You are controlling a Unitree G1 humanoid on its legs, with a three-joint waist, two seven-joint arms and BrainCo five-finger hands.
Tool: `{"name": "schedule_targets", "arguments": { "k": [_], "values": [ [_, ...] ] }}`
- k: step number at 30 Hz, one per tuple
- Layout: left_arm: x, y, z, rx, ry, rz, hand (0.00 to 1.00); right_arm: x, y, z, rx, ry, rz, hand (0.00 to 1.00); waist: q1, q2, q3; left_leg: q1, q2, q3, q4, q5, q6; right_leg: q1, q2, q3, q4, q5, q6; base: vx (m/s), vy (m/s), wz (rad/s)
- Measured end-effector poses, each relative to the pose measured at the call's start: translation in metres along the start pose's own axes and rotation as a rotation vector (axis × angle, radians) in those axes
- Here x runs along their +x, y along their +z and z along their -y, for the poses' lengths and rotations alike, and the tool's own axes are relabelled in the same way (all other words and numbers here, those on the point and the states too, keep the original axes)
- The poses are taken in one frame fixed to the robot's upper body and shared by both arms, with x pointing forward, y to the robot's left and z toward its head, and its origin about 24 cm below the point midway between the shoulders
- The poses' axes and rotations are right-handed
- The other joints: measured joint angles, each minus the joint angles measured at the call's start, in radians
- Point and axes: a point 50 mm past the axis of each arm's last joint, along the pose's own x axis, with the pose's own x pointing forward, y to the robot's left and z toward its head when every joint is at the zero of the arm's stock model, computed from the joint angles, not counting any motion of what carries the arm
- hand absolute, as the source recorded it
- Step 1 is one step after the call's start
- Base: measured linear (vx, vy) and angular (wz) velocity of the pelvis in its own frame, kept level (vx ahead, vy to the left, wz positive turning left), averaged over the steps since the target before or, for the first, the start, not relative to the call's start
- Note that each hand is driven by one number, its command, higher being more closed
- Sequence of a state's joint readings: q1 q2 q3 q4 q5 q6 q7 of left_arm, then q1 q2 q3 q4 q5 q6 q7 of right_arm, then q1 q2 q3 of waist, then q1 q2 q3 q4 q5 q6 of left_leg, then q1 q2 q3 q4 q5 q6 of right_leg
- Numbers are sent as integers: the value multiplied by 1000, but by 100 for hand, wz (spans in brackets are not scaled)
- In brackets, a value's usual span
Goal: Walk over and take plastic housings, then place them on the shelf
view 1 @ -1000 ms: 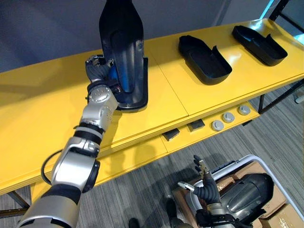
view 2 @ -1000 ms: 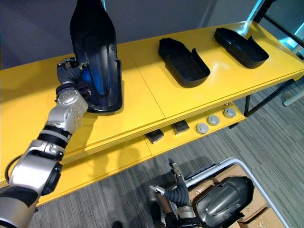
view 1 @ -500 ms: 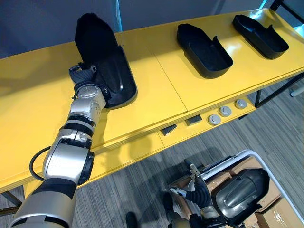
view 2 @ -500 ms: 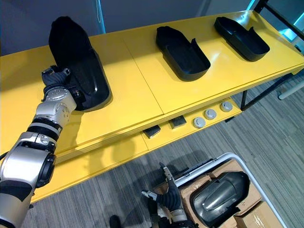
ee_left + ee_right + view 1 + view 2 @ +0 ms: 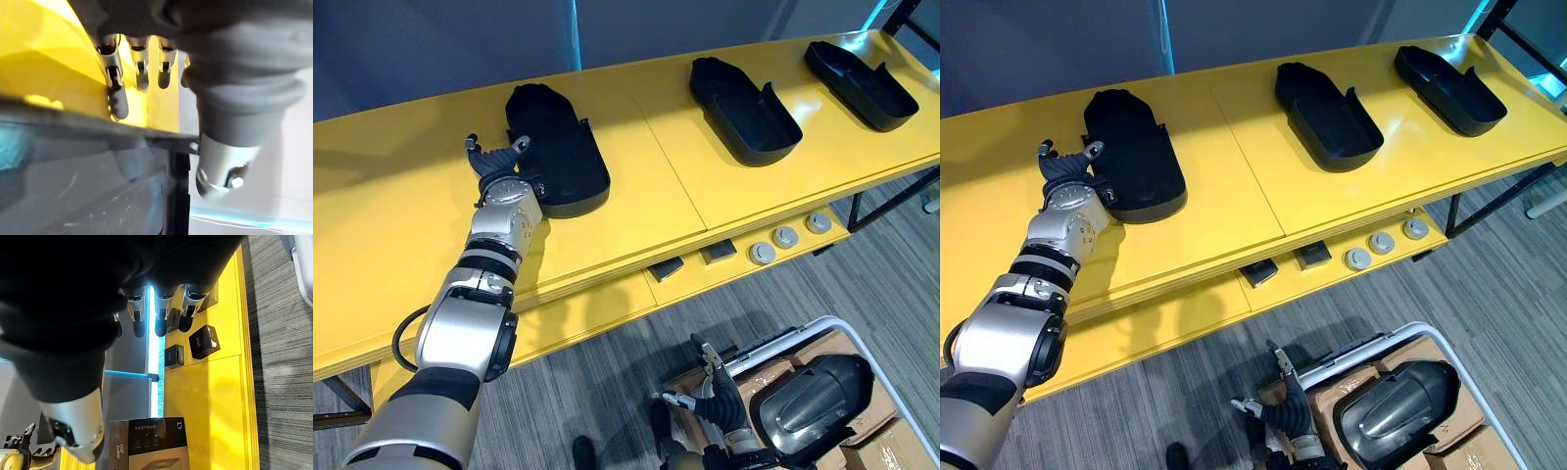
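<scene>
Three black plastic housings lie on the yellow shelf (image 5: 646,186). The leftmost housing (image 5: 553,147) lies flat, hollow side up. My left hand (image 5: 497,166) is open right at its near left edge, fingers (image 5: 115,73) straight and spread, nothing held. The middle housing (image 5: 744,96) and the right housing (image 5: 860,70) lie further right, apart from both hands. My right hand (image 5: 715,392) hangs open low over the floor, its fingers (image 5: 159,308) straight and empty.
A white-framed cart (image 5: 822,323) at the lower right holds cardboard boxes and another dark housing (image 5: 818,401). The shelf's lower ledge carries round silver knobs (image 5: 786,237) and small black blocks (image 5: 717,255). A dark box (image 5: 149,443) stands beyond my right hand.
The leftmost housing went from standing upright in my left hand to lying flat on the shelf. My left hand let go of it and opened.
</scene>
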State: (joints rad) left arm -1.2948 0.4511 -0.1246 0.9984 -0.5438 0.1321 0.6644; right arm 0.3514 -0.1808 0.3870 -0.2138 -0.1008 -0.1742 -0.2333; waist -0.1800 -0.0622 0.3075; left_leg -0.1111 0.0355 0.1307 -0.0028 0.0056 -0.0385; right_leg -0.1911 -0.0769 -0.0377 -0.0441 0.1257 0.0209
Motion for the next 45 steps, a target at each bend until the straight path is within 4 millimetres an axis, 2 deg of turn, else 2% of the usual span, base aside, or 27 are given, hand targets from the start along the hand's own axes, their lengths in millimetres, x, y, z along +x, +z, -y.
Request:
{"name": "schedule_targets", "arguments": {
  "k": [7,14,19,23,25,27,28,30,31,33,34,36,38,41,42,45],
  "values": [
    [-2,5,3,-10,-14,20,0,0,0,0,0,-1,1,0,-1,0,0,-1,0,-5,-5,11,-3,1,0,-3,-4,5,1,2,2,1],
    [-15,41,13,20,-58,236,0,2,0,2,-4,4,4,0,2,2,-4,45,0,-24,-17,16,-4,54,0,-20,-14,5,1,25,26,6],
    [-15,55,3,110,23,373,0,7,-3,5,11,2,-3,0,2,6,-40,70,1,-28,-26,21,-4,79,2,-29,-16,4,1,12,23,4],
    [-39,67,-3,105,26,571,0,10,-3,13,0,-24,-2,0,8,25,-96,91,0,-50,-29,21,-4,112,0,-47,-24,3,1,23,29,13],
    [-68,49,-10,50,-12,652,0,12,-5,29,-22,-93,-5,0,33,40,-136,136,0,-57,-47,21,-4,158,2,-60,-32,-5,4,36,34,16],
    [-82,31,-19,32,-24,668,0,12,-5,40,-38,-144,-6,0,38,56,-167,144,0,-63,-62,21,-4,164,3,-66,-32,-10,6,9,26,13],
    [-93,14,-27,21,-37,665,0,13,-5,51,-52,-201,-4,0,41,68,-185,157,-1,-72,-77,21,-3,176,2,-82,-31,-14,9,9,27,25],
    [-113,-17,-39,3,-66,611,0,12,-5,65,-69,-279,-3,0,58,73,-201,180,-2,-80,-85,22,-3,196,0,-90,-23,-23,13,-11,25,18],
    [-119,-25,-42,-1,-79,595,0,12,-5,68,-73,-297,-2,0,61,73,-208,182,-2,-81,-87,22,-3,196,0,-91,-19,-26,13,-31,15,7],
    [-145,-53,-49,-2,-162,535,0,11,-4,76,-90,-362,0,0,64,72,-223,188,-4,-91,-88,23,-3,206,-4,-106,-14,-30,16,-19,9,14],
    [-152,-59,-50,-4,-187,520,0,10,-4,77,-97,-373,0,0,64,73,-227,186,-6,-95,-88,23,-2,207,-6,-108,-14,-30,16,-24,12,13],
    [-183,-74,-54,-34,-287,471,0,9,-4,82,-103,-410,-2,0,63,73,-241,186,-8,-96,-88,23,-2,207,-8,-108,-14,-34,22,-10,5,2],
    [-202,-83,-60,-61,-327,433,0,6,-5,86,-115,-447,-6,0,61,75,-251,186,-7,-95,-88,23,-2,207,-8,-107,-14,-36,26,0,0,0],
    [-218,-101,-69,-56,-325,356,0,0,-3,96,-129,-540,-1,0,63,78,-253,184,-4,-88,-88,22,-3,202,-5,-101,-14,-37,28,4,0,-9],
    [-223,-111,-77,-34,-303,302,100,-3,-2,101,-135,-571,10,0,67,78,-253,183,0,-71,-88,20,-5,191,0,-82,-13,-37,28,2,-1,-29],
    [-228,-130,-84,-12,-295,211,100,-10,-3,111,-152,-641,6,0,75,79,-254,183,7,-37,-87,14,-14,176,8,-49,-13,-36,29,13,-5,-33]
  ]
}}
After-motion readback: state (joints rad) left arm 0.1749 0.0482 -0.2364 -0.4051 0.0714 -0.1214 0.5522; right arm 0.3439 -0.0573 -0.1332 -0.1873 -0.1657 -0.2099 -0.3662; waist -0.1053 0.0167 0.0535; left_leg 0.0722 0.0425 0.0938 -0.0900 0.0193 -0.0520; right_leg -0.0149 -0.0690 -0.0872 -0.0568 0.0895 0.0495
